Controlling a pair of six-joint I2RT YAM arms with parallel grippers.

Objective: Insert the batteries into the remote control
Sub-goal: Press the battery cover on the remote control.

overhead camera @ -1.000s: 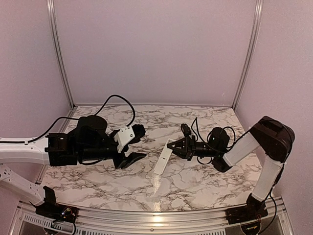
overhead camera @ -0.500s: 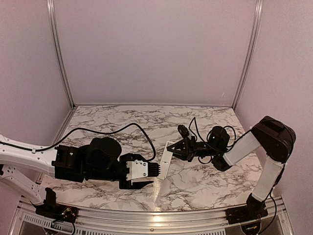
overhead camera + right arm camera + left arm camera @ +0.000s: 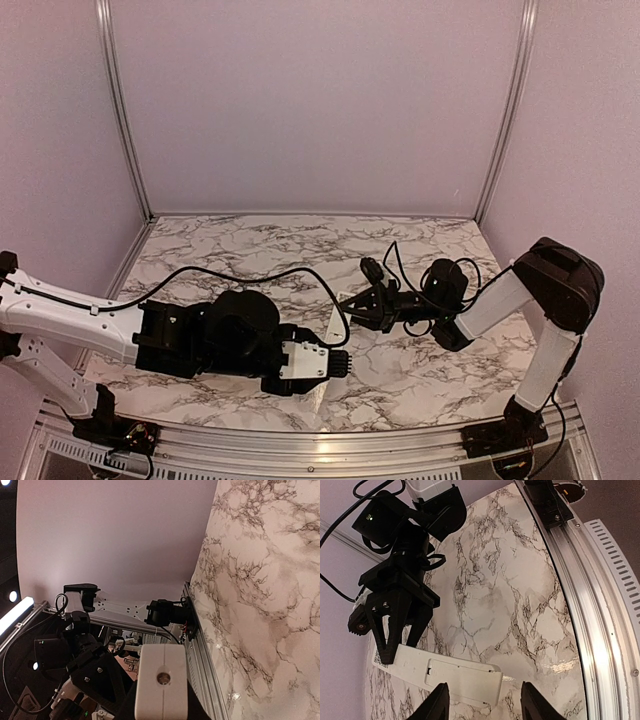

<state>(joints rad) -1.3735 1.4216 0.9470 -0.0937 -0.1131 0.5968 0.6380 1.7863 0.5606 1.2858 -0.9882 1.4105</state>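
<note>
The white remote control (image 3: 440, 672) lies back side up, its battery cover shut. My right gripper (image 3: 395, 635) is shut on its far end and holds it tilted over the marble table (image 3: 400, 375). In the top view only a strip of the remote (image 3: 336, 322) shows between the grippers. My left gripper (image 3: 485, 707) is open; the remote's near end lies just ahead of its left finger (image 3: 437, 702). In the right wrist view the remote's end face (image 3: 161, 680) fills the gap of my right gripper (image 3: 161, 702). The batteries are not in view.
An aluminium rail (image 3: 590, 580) runs along the table's near edge, close to my left gripper (image 3: 335, 362). A black cable (image 3: 250, 275) loops over the left arm. Lilac walls with metal posts (image 3: 120, 110) close the back and sides.
My left arm has moved a short way toward the table's near edge, its gripper now at the remote's near end. My right gripper has held the remote nearly still.
</note>
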